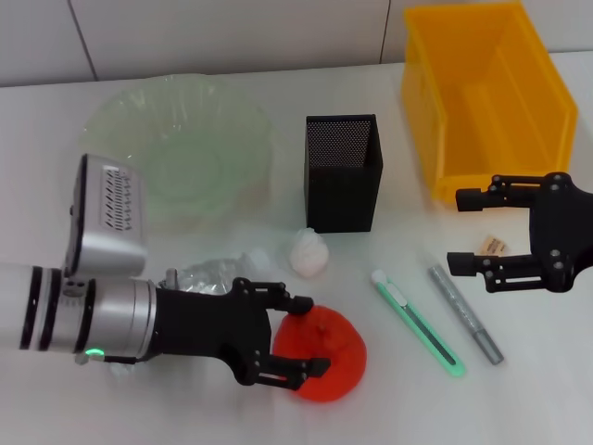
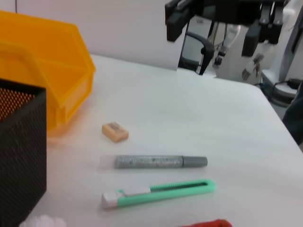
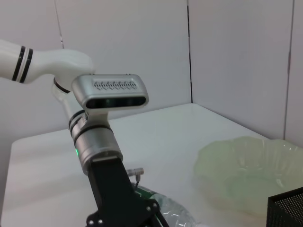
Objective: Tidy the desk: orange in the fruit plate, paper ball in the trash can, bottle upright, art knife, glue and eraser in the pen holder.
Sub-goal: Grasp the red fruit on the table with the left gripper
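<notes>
Centrally, a white table [image 1: 389, 408] carries all items, ordered below from largest to smallest.

Yellow bin [image 1: 486, 93]: far right corner of the table, open top facing up.

Green fruit plate [image 1: 176, 139]: far left, translucent and fluted.

Black mesh pen holder [image 1: 344, 171]: upright between plate and bin.

Left gripper [image 1: 301, 336]: low at the near left, fingers spread apart on either side of the orange [image 1: 322, 355], one finger at its far edge and one across its near side; whether they press on it cannot be told.

Right gripper [image 1: 463, 230]: above the table just in front of the bin, fingers parted with nothing between them.

Bottle [image 1: 208, 276]: clear, lying on its side behind the left gripper, largely hidden by it.

Art knife [image 1: 417, 322]: mint green, lying flat to the right of the orange.

Glue [image 1: 465, 313]: grey stick, lying just beside the knife and roughly parallel to it.

Paper ball [image 1: 308, 252]: white, in front of the pen holder.

Eraser [image 1: 493, 246]: tan block near the bin's front, close under the right gripper.
</notes>
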Motion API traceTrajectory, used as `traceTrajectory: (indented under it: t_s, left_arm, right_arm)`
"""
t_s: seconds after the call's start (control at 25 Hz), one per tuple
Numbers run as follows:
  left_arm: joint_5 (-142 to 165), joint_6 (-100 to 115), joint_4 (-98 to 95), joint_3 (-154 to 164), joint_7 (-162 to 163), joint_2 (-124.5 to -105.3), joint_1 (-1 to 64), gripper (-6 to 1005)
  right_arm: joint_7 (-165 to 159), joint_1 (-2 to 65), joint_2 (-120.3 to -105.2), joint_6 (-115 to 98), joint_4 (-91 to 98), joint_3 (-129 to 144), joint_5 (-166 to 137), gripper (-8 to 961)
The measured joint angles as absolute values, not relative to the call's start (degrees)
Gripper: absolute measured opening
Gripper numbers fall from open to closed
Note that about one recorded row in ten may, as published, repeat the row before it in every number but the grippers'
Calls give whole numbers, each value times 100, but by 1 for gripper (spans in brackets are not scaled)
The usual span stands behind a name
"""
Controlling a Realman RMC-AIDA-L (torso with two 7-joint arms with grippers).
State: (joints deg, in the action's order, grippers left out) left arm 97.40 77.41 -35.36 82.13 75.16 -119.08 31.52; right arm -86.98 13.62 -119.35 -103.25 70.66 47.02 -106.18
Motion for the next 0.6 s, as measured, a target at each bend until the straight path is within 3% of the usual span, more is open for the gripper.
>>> traceTrajectory:
  t_s: [0.44,0.6]
  left_arm:
    - [9737,7426,-3502,8473,7568,-11909,3215,672]
    - [9736,7377,-3499,8496,7551,-11909,3221,589]
  right_arm:
    - [-8758,1362,-11935,-10336,7067,4702,-10600,766]
    - [-8761,1362,-11935,-10336,7067,4690,-10583,766]
